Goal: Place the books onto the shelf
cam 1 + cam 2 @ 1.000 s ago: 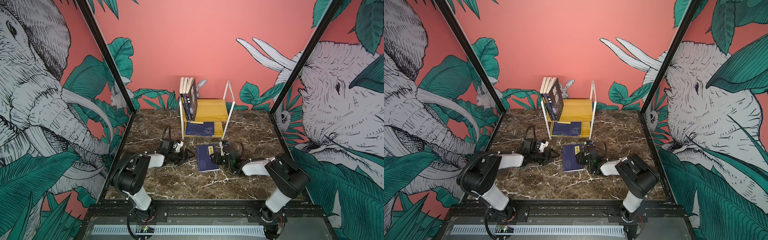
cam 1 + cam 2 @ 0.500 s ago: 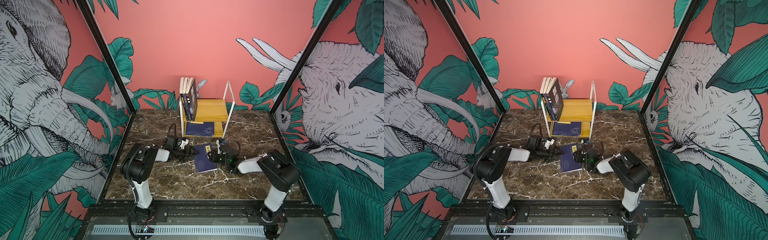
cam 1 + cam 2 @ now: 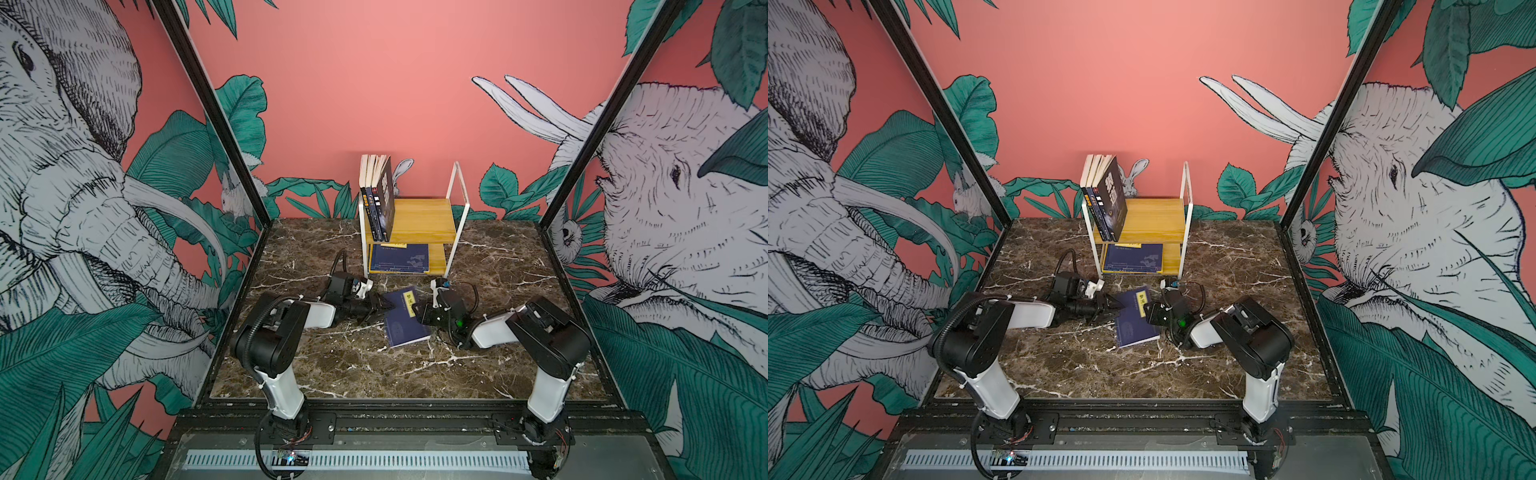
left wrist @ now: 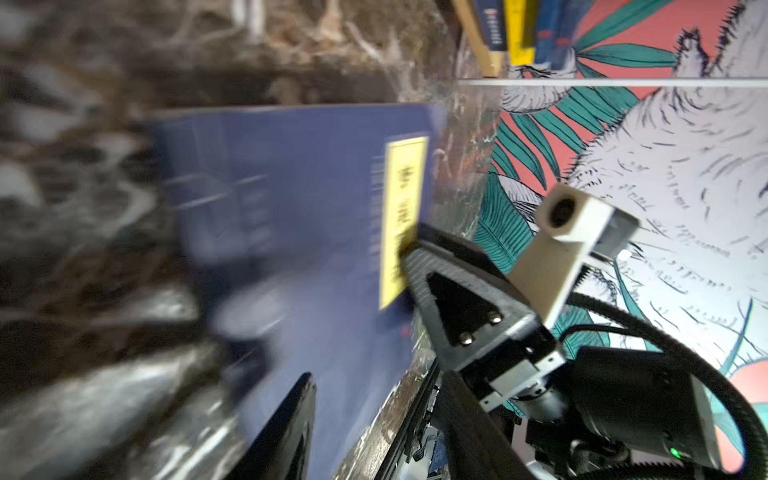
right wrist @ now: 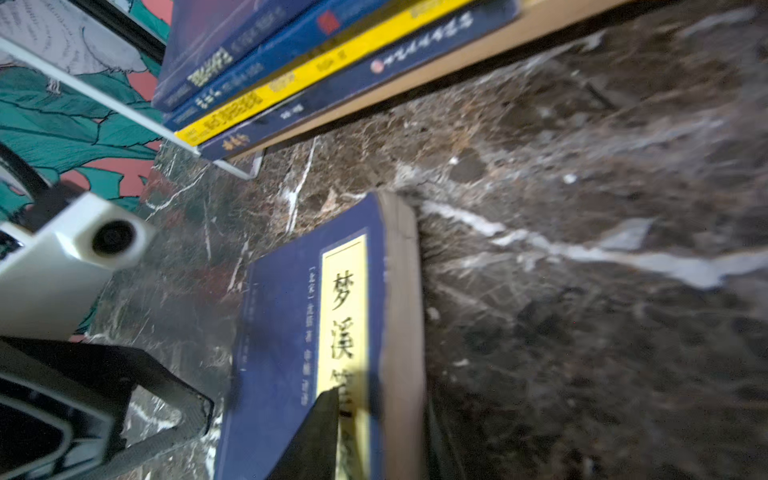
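Navy book (image 3: 405, 322) flat on surface (image 3: 332, 374), before shelf (image 3: 419, 216), between both arms; long axis toward shelf. Left fingers (image 4: 291, 428) apart at its left edge. Right fingers (image 5: 316, 436): one atop yellow label (other hidden, clamp unclear); right nearer.

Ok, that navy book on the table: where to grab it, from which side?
Likely grip the navy book by its page edge beside the yellow label, from the right. It lies thin, cover up, on the marble, so only an edge offers a pinch; that one faces the right hand.
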`<state>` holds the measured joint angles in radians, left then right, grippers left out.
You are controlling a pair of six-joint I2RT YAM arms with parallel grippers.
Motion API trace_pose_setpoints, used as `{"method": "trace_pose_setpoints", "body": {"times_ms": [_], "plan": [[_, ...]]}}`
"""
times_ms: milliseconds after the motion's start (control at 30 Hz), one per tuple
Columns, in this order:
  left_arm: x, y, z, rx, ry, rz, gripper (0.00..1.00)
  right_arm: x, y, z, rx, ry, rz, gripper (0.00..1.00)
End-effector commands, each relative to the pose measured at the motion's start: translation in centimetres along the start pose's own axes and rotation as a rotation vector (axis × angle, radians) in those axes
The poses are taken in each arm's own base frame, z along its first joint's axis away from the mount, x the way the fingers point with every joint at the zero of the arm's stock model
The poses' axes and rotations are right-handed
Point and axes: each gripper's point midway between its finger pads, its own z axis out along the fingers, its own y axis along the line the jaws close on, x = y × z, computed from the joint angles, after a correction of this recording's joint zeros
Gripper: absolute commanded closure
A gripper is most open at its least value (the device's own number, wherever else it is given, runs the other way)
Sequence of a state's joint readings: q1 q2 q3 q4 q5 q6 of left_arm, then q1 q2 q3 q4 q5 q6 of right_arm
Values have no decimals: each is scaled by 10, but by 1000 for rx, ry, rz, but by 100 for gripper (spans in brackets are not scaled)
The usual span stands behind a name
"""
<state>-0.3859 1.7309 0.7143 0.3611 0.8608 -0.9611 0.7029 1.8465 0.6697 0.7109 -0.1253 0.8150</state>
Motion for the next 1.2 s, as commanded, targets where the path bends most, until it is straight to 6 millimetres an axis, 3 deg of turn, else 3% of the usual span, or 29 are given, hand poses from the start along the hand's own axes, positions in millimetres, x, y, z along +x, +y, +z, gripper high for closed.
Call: {"method": "trace_pose_setpoints", "body": {"times_ms": [0,100,233,400,533,633,867,1033,1167], "plan": [[3,-29,-2,75,8,52,50,43,-2,6,1,144,27,63],[3,-34,-3,94,10,55,51,47,-4,6,1,150,29,63],[11,-20,-10,1,30,63,52,49,-8,5,21,152,25,63],[19,6,-59,-216,-87,173,43,40,-2,-9,27,156,-11,63],[14,35,-80,-308,-207,124,47,32,12,-13,8,171,-6,62],[11,47,-79,-350,-208,131,46,32,23,-7,-29,189,8,62],[11,69,-55,-334,-125,17,46,31,37,5,-59,208,30,62],[14,60,-47,-257,-93,4,46,34,58,8,-116,234,28,64],[10,48,-45,-211,-96,2,49,29,69,2,-143,226,22,77]]}}
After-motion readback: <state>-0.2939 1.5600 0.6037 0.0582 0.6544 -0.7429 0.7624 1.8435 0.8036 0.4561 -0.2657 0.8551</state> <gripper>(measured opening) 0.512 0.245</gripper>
